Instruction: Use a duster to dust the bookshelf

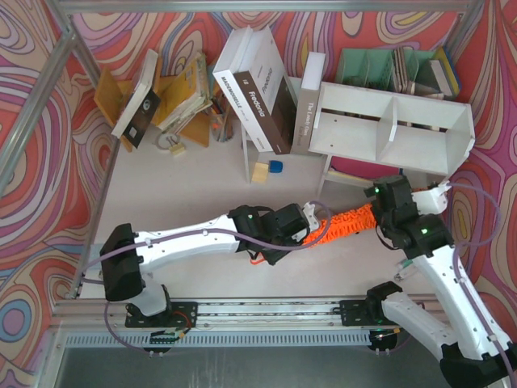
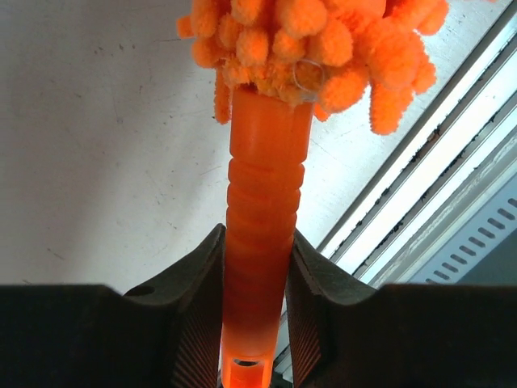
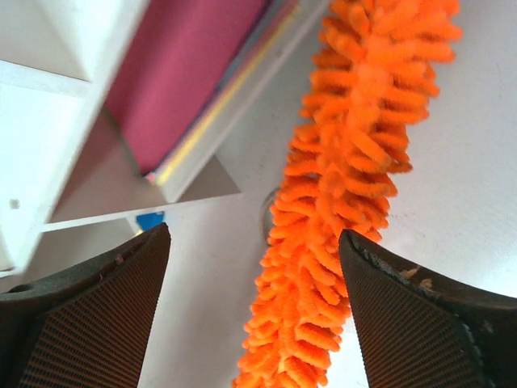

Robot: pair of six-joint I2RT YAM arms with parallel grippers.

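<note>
Left gripper (image 2: pixel 255 242) pinches duster (image 2: pixel 266 153) handle, arm stretched low; right gripper (image 3: pixel 252 242) spread over fluffy head.

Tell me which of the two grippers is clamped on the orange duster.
The left gripper: its jaws pinch the smooth plastic handle of the fluffy orange duster. The right gripper hangs open around the shaggy head.

Pose: left arm stretched low and rightward to the duster (image 1: pixel 346 223); left end effector (image 2: pixel 257 271) clamped on its handle. Right arm folded at elbow, wrist above the duster head; right end effector (image 3: pixel 252 242) spread wide, fingers straddling it.
</note>
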